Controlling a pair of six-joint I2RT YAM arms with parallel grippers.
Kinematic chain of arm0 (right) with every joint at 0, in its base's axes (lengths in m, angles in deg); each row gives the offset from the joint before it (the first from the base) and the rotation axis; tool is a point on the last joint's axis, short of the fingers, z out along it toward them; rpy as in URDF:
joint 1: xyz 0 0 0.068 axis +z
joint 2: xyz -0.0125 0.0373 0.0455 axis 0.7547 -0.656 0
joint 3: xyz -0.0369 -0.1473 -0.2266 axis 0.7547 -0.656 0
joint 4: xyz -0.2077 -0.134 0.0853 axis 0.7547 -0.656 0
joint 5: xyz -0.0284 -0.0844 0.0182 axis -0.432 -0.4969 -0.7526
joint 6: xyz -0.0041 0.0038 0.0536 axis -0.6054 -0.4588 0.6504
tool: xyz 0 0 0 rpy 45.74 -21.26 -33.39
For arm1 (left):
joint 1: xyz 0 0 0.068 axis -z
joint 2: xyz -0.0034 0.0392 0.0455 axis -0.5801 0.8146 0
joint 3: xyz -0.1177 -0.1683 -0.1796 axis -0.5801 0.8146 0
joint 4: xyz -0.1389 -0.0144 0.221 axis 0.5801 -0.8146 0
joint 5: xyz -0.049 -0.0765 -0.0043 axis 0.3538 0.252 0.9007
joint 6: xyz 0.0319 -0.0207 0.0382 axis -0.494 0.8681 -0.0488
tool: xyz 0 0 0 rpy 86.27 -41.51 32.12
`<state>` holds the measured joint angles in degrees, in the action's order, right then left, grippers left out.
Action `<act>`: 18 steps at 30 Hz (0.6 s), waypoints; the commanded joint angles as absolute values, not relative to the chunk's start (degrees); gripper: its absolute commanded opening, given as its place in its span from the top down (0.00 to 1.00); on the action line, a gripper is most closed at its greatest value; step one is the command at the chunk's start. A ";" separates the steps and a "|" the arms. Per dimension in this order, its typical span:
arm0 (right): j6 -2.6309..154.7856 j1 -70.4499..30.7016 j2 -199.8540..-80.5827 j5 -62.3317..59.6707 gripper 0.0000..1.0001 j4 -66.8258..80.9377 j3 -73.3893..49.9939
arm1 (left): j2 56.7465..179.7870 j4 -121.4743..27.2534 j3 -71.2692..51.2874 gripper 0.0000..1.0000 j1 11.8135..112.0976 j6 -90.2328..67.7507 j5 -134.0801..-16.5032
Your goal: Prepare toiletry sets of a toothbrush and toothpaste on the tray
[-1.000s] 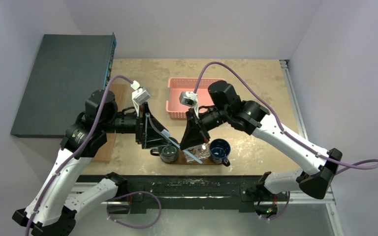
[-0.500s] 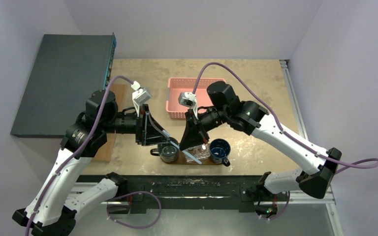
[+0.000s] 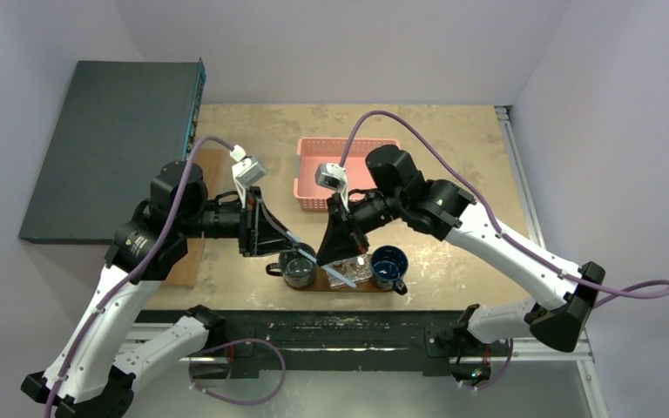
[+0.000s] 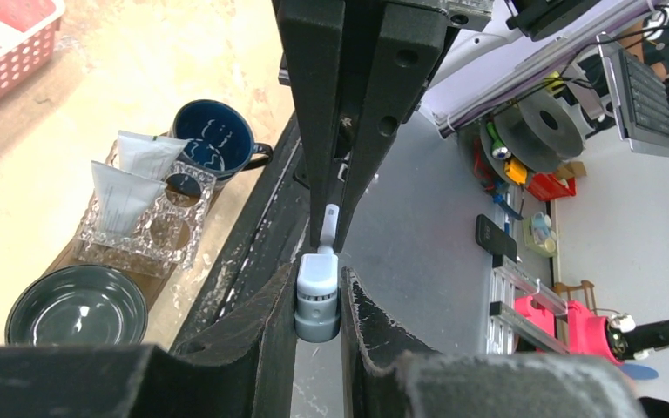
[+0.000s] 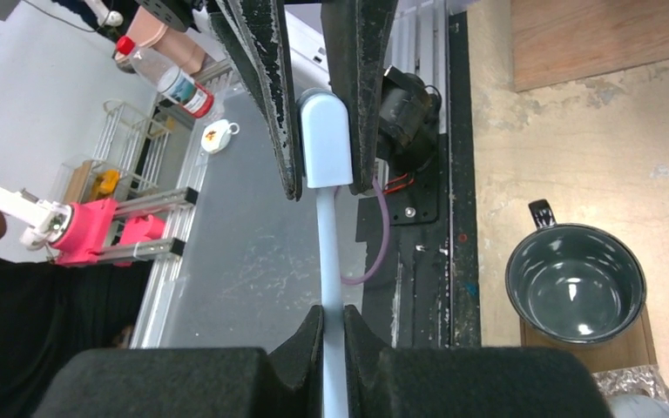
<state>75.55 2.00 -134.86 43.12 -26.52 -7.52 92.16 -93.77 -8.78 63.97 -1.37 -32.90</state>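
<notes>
Lower centre, at the table's point(image 3: 453, 139) near edge, the tray point(image 5: 634, 344) carries a green mug point(image 4: 77, 305), a clear holder point(image 4: 170, 231) with toothpaste tubes point(image 4: 120, 198) and a blue mug point(image 4: 213, 139). Just above, the toothbrush point(image 5: 327, 244) slants upper left to lower right: left tool point(image 4: 318, 280) clamped on its broad end, right tool point(image 5: 332, 320) pinching its stem. Pink basket point(image 3: 303, 174) farther up, apart.

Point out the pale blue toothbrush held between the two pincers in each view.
Top external: toothbrush slants at centre, just above the dark green mug.
Left wrist: lower centre, thick end clamped in the left pincer.
Right wrist: centre, stem running up from the right pincer.
Shared landmark: that mug, lower left in left wrist, lower right in right wrist.
</notes>
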 commanded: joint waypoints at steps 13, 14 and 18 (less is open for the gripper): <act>79.93 2.15 -125.03 19.63 0.53 -23.02 -8.78 | 85.71 -98.61 -7.73 1.00 65.05 -0.36 -47.97; 80.73 2.14 -124.59 17.53 0.53 -22.95 -8.97 | 85.67 -98.94 -7.77 1.00 66.36 -0.25 -50.28; 82.48 2.06 -123.68 7.74 0.53 -23.71 -9.57 | 87.52 -100.58 -9.37 1.00 78.37 0.61 -65.01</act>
<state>79.90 2.05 -124.65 20.13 -24.42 -8.61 86.00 -99.23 -8.21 69.45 -0.73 -50.49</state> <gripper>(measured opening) 0.471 0.196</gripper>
